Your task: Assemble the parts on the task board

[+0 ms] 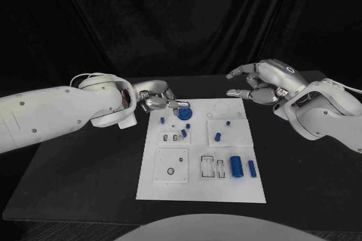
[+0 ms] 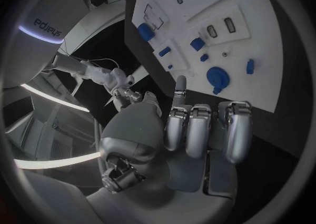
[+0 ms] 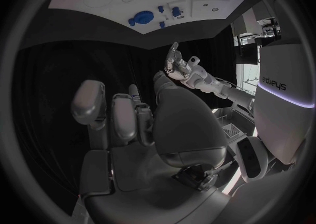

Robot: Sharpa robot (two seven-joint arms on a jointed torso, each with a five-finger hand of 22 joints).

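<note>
The white task board (image 1: pixel 202 184) lies in the middle of the black table. A round blue part (image 1: pixel 184 113) sits near its far left corner, with several small blue parts (image 1: pixel 184 132) in front of it. A blue cylinder (image 1: pixel 236 166) and a thinner one (image 1: pixel 252 169) lie at the near right. My left hand (image 1: pixel 155 100) hovers at the board's far left corner beside the round part (image 2: pixel 217 78). Most of its fingers (image 2: pixel 197 129) are curled in, one points at the board (image 2: pixel 253 34), and it holds nothing. My right hand (image 1: pixel 260 84) is raised beyond the far right corner, fingers loosely bent and apart, holding nothing.
Raised white blocks with slots and holes (image 1: pixel 172 166) stand on the board's near half. A pale ring outline (image 1: pixel 221 107) marks the far right of the board. Black table surface (image 1: pixel 83 173) stretches on both sides, and a black curtain hangs behind.
</note>
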